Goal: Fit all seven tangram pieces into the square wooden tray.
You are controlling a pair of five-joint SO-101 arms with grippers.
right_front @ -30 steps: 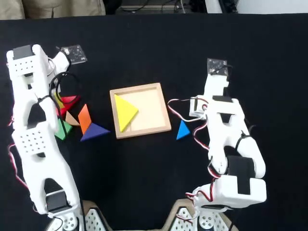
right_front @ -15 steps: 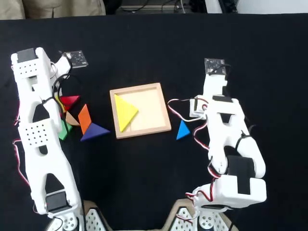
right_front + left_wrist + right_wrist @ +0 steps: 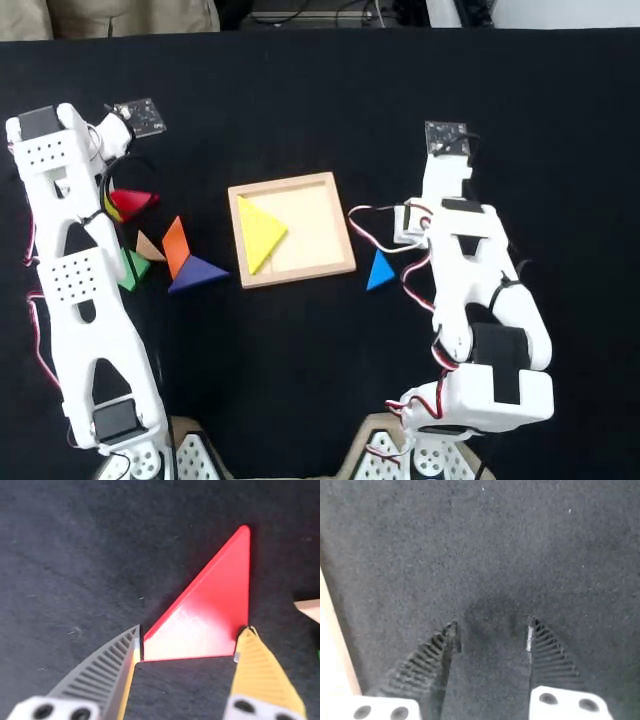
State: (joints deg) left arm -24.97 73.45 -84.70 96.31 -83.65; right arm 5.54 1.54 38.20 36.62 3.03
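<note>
My left gripper (image 3: 192,635) is open around the red triangle (image 3: 210,615), one fingertip at each end of its short edge. From above, this red triangle (image 3: 131,201) is under the left arm's head, left of the loose pieces. The square wooden tray (image 3: 312,225) holds a yellow triangle (image 3: 258,230). An orange parallelogram (image 3: 175,245), a dark blue triangle (image 3: 197,273), a tan triangle (image 3: 150,246) and a green piece (image 3: 130,268) lie left of the tray. A small blue triangle (image 3: 379,270) lies to its right. My right gripper (image 3: 491,627) is open over black cloth beside the tray's edge (image 3: 330,645).
The table is covered in black cloth. The right arm (image 3: 470,260) stands just right of the tray, close to the small blue triangle. The left arm (image 3: 80,280) runs along the table's left side, over part of the green piece.
The left arm has shifted left a little. The right arm has not moved.
</note>
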